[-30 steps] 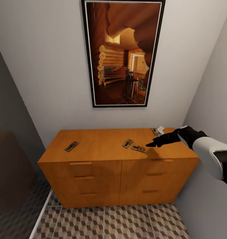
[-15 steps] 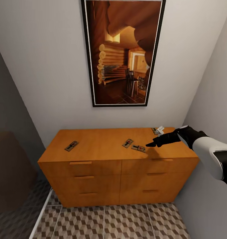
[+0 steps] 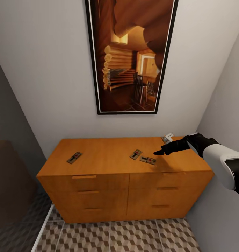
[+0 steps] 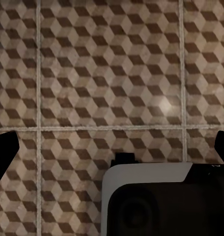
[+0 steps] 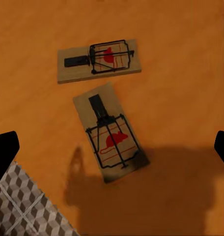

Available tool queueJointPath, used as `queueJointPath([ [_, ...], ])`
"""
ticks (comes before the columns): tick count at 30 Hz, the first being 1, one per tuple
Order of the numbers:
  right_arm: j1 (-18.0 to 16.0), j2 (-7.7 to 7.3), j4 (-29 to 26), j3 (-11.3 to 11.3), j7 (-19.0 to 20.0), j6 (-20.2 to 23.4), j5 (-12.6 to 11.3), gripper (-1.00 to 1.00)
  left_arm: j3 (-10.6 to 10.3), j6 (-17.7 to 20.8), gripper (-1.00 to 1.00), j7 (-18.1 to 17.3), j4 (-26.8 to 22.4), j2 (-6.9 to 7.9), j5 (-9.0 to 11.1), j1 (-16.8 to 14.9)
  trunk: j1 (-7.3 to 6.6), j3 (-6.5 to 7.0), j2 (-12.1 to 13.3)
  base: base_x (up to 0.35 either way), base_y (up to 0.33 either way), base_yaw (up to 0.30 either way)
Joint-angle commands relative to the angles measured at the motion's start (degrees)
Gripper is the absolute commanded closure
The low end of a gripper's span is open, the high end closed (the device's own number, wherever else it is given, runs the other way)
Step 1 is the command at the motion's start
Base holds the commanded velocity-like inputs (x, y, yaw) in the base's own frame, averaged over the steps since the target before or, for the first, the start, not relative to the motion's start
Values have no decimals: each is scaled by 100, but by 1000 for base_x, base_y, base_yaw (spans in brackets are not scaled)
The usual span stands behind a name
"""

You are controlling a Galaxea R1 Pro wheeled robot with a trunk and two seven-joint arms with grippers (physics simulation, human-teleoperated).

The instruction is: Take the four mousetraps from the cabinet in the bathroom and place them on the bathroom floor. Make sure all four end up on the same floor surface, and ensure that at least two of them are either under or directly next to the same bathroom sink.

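Four mousetraps lie on the flat top of the cabinet (image 3: 98, 182), an orange-brown sideboard with slim drawer handles standing against the far wall under a tall framed picture (image 3: 130, 56). One mousetrap (image 3: 74, 157) sits alone toward the left end. Two more lie close together right of the middle: the centre mousetrap (image 3: 135, 154) and, just to its right and nearer the front edge, the front mousetrap (image 3: 147, 160). The fourth mousetrap (image 3: 167, 137) rests at the far right corner, partly hidden behind the right arm.

The right tool (image 3: 159, 152) hangs over the top just right of the close pair, touching none of them; in the right wrist view its black fingertips (image 5: 5, 150) stand wide apart at the picture's two sides, so it is released and empty, and its shadow falls on one end of the front mousetrap. The left tool (image 4: 112, 147) is likewise spread wide and empty, pointing at the cube-patterned bathroom floor (image 4: 107, 73)
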Motion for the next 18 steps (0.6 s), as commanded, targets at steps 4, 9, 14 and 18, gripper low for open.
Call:
queueJointPath([
  [4, -2, -2, -11, 43, 22, 58, -49, -100, 11, -20, -100, 4, 5, -1, -3, -4, 2, -7, -4, 75, 13, 0],
  [9, -2, -2, -9, 46, 22, 58, -49, -100, 11, -23, -100, 4, 5, -1, -3, -4, 2, -7, -4, 25, 4, 0],
  [14, -2, -2, -5, 49, 22, 64, -49, -100, 11, -24, -100, 4, 4, -1, -3, -4, 2, -7, -4, 7, 1, 0],
  [18, -2, -2, -3, 50, 22, 65, -49, -100, 11, -24, -100, 3, 4, -1, -3, -4, 2, -7, -4, 2, 0, 0],
])
